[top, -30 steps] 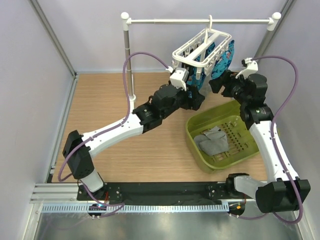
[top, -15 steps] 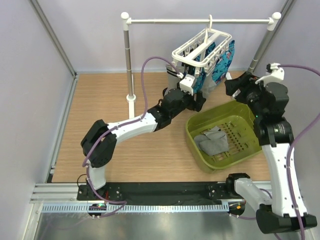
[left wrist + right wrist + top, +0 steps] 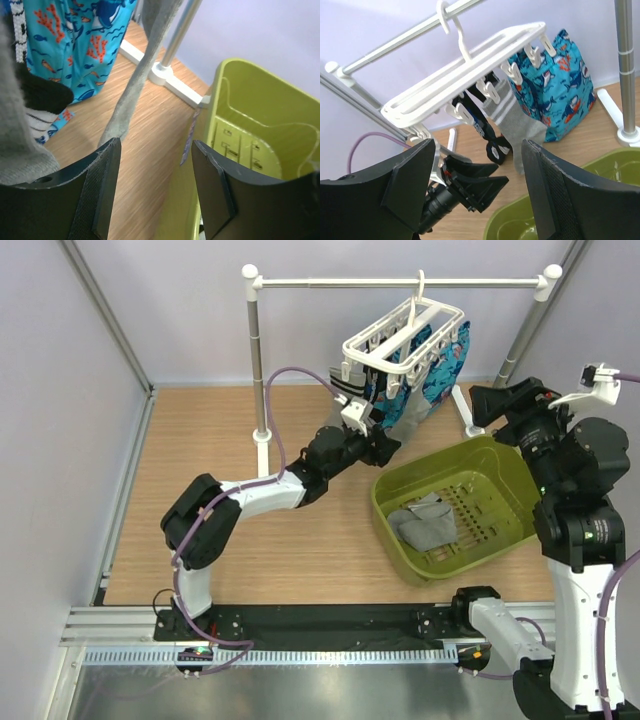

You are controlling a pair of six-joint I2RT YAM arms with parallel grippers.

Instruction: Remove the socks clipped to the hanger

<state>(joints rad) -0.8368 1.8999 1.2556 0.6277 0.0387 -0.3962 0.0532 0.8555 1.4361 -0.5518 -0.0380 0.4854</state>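
Note:
The white hanger (image 3: 405,338) hangs by its hook from the rail. Grey and black socks (image 3: 385,400) dangle from its pegs, beside a blue patterned cloth (image 3: 442,365). My left gripper (image 3: 388,447) is low under the hanger, open. In its wrist view the left gripper (image 3: 156,150) has only floor between its fingers; a grey sock (image 3: 135,90) hangs just beyond and another grey sock (image 3: 15,140) brushes its left side. My right gripper (image 3: 487,400) is to the right of the hanger, open and empty. It looks at the hanger (image 3: 470,65), a grey sock (image 3: 520,120) and a black sock (image 3: 485,130).
A green basket (image 3: 495,455) stands on the floor at the right and holds a grey sock (image 3: 425,525). The white rail stand (image 3: 400,282) spans the back, its left post (image 3: 257,360) near my left arm. Walls close in on both sides.
My right gripper has pulled back to the right and upward, away from the hanger. The left arm has folded, the gripper dropping slightly under the socks and its jaws narrowing a little.

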